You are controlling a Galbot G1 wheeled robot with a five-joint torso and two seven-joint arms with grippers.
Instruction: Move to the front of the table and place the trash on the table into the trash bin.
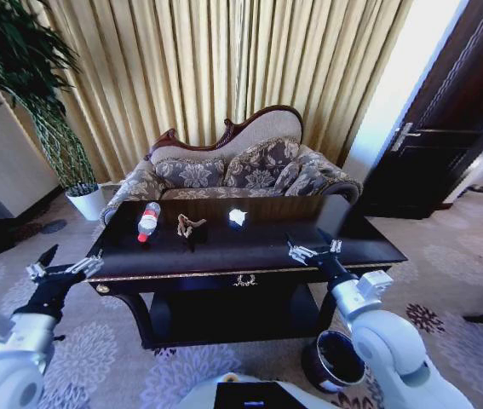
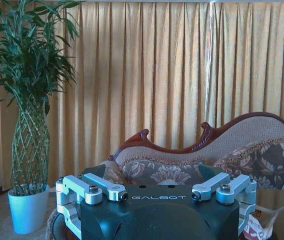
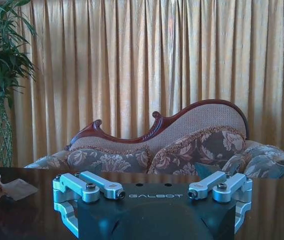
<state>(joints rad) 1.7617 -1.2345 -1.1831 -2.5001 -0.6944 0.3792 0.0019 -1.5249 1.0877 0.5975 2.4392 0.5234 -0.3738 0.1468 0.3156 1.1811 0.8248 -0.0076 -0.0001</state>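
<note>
The dark glossy table (image 1: pixel 250 256) stands straight ahead. On its top lie the trash pieces: a clear bottle with a red label (image 1: pixel 147 220), a tan wrapper scrap (image 1: pixel 188 226) and a white paper wad (image 1: pixel 237 217). The dark round trash bin (image 1: pixel 333 360) sits on the carpet by the table's near right leg. My left gripper (image 1: pixel 62 268) hovers open off the table's left end, and the wrapper scrap shows at the edge of the left wrist view. My right gripper (image 1: pixel 313 250) hangs open over the table's right front part. Both hold nothing.
A patterned sofa (image 1: pixel 232 170) stands right behind the table, before tall gold curtains. A tall plant in a white pot (image 1: pixel 86 202) is at the back left. A dark door (image 1: pixel 445 128) is at the right. Patterned carpet surrounds the table.
</note>
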